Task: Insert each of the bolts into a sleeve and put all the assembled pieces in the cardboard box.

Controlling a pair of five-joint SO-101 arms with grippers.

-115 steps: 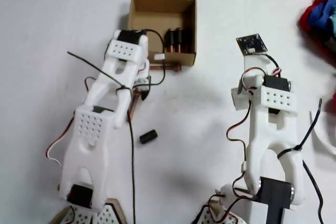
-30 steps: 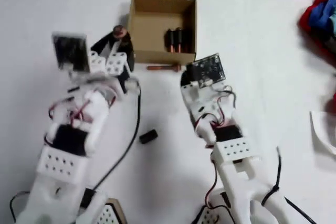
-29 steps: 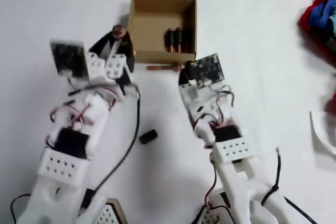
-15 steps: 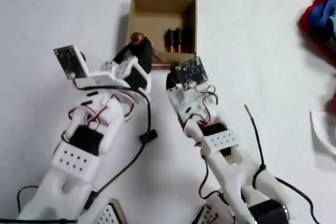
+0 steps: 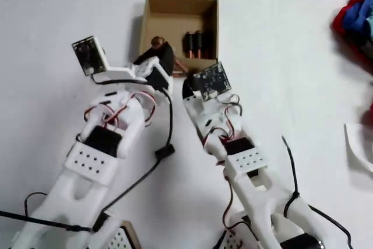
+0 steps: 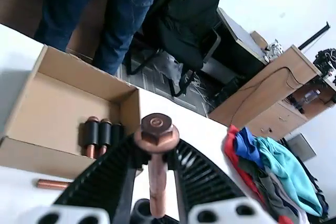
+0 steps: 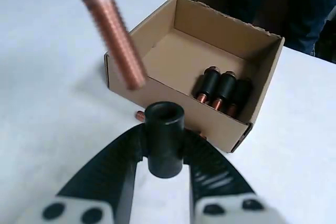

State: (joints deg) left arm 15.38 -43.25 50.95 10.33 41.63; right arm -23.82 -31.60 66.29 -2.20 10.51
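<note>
Left gripper [image 6: 153, 153] noted at the near left corner of the cardboard box [image 5: 175, 13], jaws pinched on a copper bolt [image 6: 156, 128]. The bolt is gripped just under its hex head, head up, with the shaft run down between the jaws. Three assembled pieces [image 5: 196, 44] are seen side by side inside the box, against its right wall. A loose bolt [image 6: 52, 183] is seen flat on the table [image 5: 58, 27], just outside the box's near wall. Right gripper [image 7: 164, 153] noted just in front of that same wall, jaws closed on a black sleeve [image 7: 164, 135], which is held upright with its open mouth up. The held bolt's threaded tip is seen tilted, near the sleeve's mouth and apart from it, not entered. A loose sleeve [image 5: 165, 151] is seen on the table well in front of the box. A cloth pile [image 5: 352, 16] is noted far right of the box.
</note>
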